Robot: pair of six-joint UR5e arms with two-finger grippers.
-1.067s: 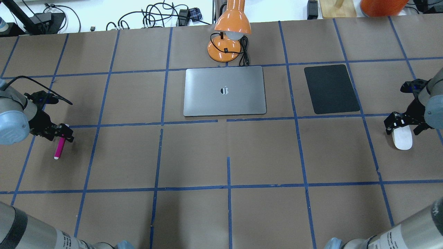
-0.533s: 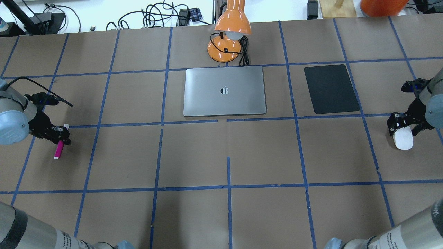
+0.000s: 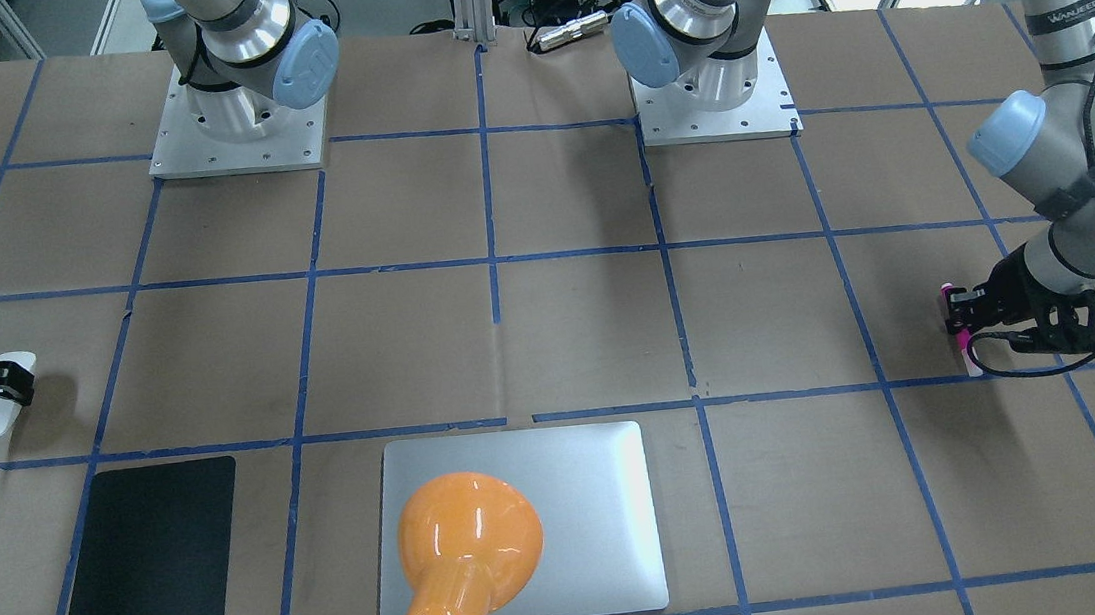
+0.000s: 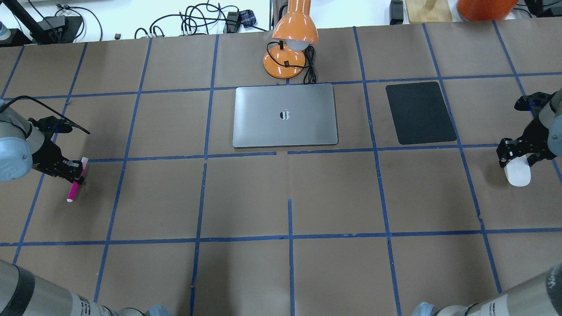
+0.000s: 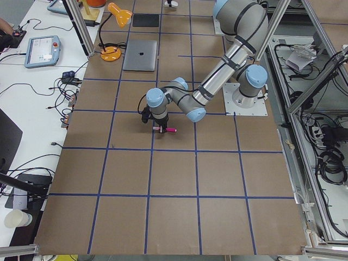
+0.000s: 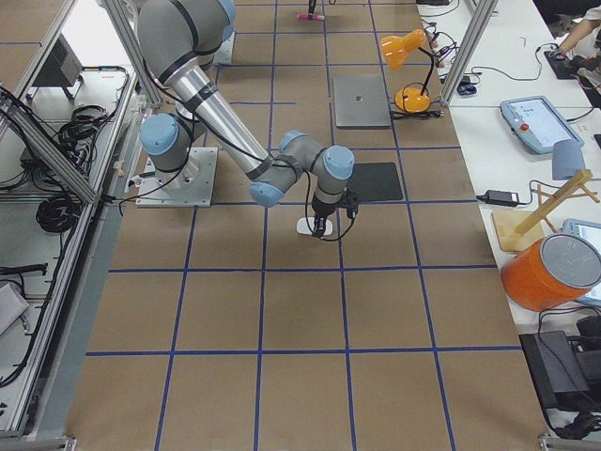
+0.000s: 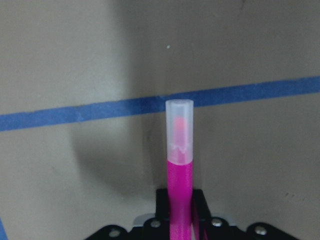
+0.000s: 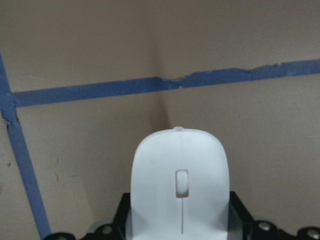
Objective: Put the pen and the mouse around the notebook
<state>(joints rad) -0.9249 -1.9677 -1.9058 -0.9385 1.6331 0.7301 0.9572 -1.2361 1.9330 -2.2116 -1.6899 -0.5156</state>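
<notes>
The silver-grey notebook (image 4: 285,116) lies closed and flat at the table's far middle, also seen as notebook (image 3: 587,505). Far out on the left, my left gripper (image 4: 79,171) is shut on the magenta pen (image 4: 73,189). In the left wrist view the pen (image 7: 180,165) sticks out past the fingers, pale cap forward, its shadow offset on the paper. Far out on the right, my right gripper (image 4: 517,159) is shut on the white mouse (image 4: 518,174). The mouse (image 8: 179,190) sits between the fingers in the right wrist view, just above the table.
An orange desk lamp (image 4: 292,39) stands right behind the notebook, its cord beside its base. A black mat (image 4: 420,113) lies to the notebook's right. Blue tape lines grid the brown table. Cables and devices lie beyond the far edge.
The right gripper has lifted the mouse a little. The left gripper has closed on the pen, whose pale end now shows beyond the fingers.
</notes>
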